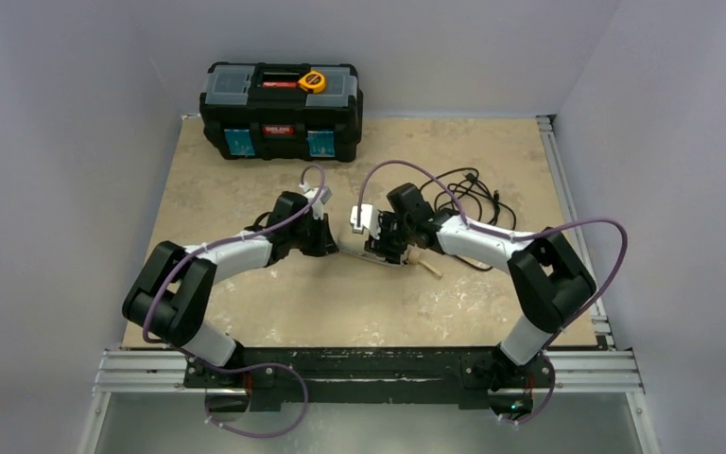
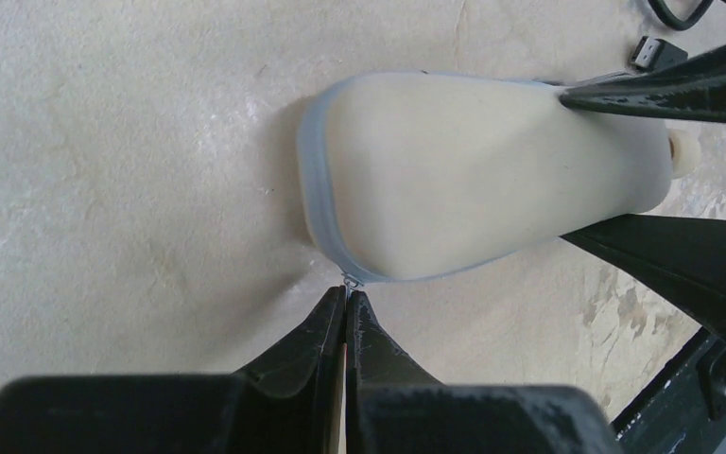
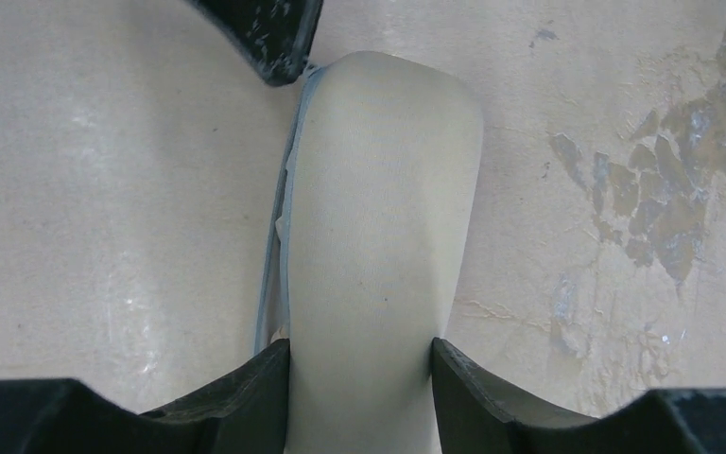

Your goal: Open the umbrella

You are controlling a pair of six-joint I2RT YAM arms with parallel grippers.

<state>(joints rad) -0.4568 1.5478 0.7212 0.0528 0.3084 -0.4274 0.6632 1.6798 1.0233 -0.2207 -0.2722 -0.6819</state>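
Note:
The umbrella (image 1: 357,252) lies folded on the table between both grippers. In the wrist views it shows as a cream bundle (image 2: 473,170) with a pale blue zip seam partly open along its edge (image 3: 378,218). A small cream knob (image 2: 683,151) sticks out at one end. Its shaft and lining are hidden. My left gripper (image 2: 347,295) is shut on the small metal zip pull (image 2: 350,279) at the seam. My right gripper (image 3: 361,345) is shut on the bundle's sides, and its fingers (image 2: 681,255) show on the right of the left wrist view.
A black toolbox (image 1: 281,112) with a yellow tape measure (image 1: 312,81) on its lid stands at the back left. Loose black cables (image 1: 473,194) lie behind the right arm. Walls close in the table on the left, back and right.

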